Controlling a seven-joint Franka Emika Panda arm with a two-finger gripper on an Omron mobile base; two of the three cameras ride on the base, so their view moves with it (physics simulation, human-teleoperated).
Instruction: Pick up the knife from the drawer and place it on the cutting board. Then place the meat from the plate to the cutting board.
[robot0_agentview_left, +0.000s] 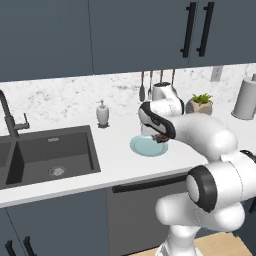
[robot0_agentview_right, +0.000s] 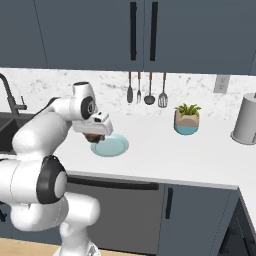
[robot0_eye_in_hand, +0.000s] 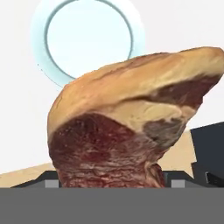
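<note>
Counter carries the plate, bare in the hand view, with no cutting board visible near it. Meat hangs in my hand above the plate's near edge, jaws wide and closed on the lump. Risk: the lump sits lopsided between my fingers, so a fast swing away from the plate could, I judge, tip it out onto the counter.

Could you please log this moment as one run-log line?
gripper: shut on reddish-brown meat lump | meat: lifted above round pale blue-green plate | plate: bare
</note>
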